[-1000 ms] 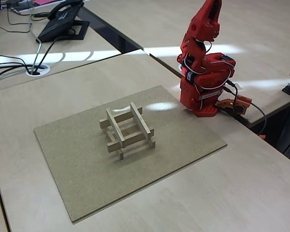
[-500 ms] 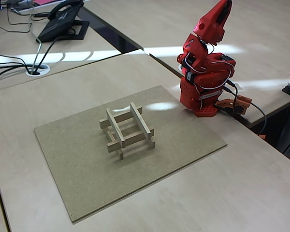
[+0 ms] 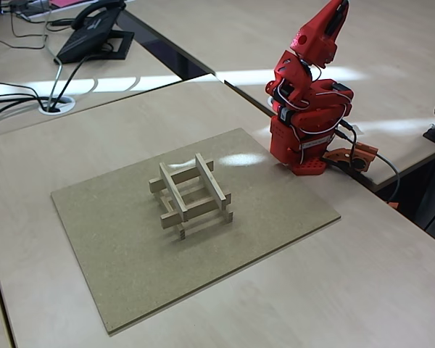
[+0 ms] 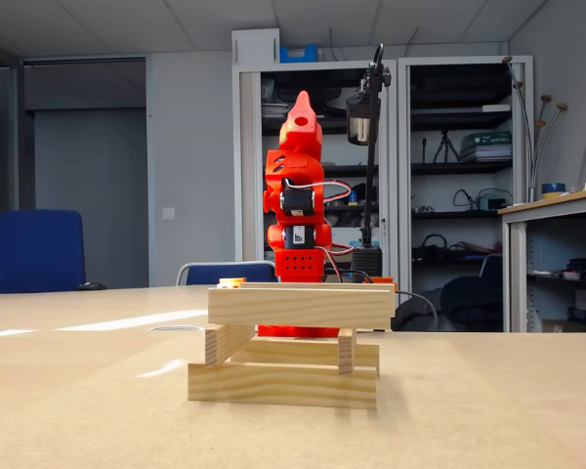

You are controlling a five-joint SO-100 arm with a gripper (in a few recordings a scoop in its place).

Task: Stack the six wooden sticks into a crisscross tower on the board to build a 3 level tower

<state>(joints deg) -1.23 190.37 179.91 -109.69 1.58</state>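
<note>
The tower (image 3: pixel 191 196) stands near the middle of the board (image 3: pixel 116 268), unchanged from a second ago: six sticks (image 4: pixel 301 306) in three crossed pairs, two per layer. The board lies flat on the pale surface (image 3: pixel 362 283). One red arm (image 3: pixel 309 116) sits folded at the board's far corner, well apart from the tower; since the earlier frame its tool (image 3: pixel 332 16) has swung slightly down and to the right and still points upward. The tool's fingers look shut, empty.
</note>
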